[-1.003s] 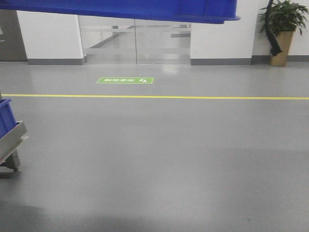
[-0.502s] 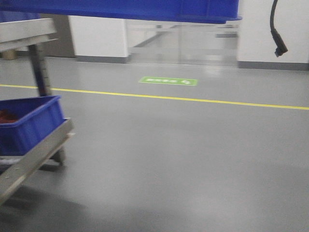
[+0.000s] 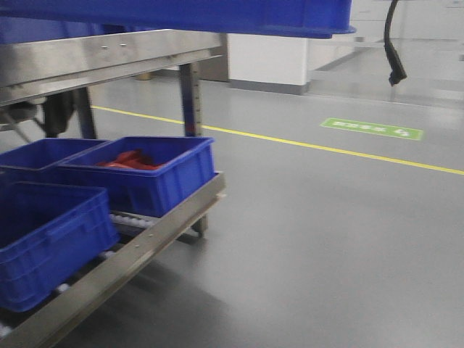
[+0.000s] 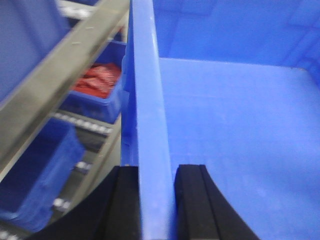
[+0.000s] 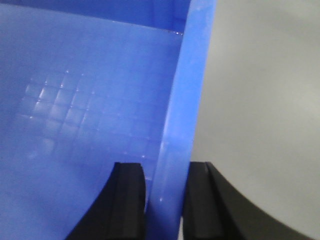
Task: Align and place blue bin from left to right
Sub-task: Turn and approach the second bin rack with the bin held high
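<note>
Both your left fingers and right fingers pinch the blue bin by opposite walls, aloft across the frame's top, with the steel rack at lower left and setting-down not yet done.

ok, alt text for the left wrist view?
The left gripper clamps the side wall of the blue bin between its black fingers; the bin's bare interior fills the right. At left, past a metal rack rail, sit blue crates, one holding red items.

Front view out beneath blue bin, wrist views tight on its walls (left shares the rack)
</note>
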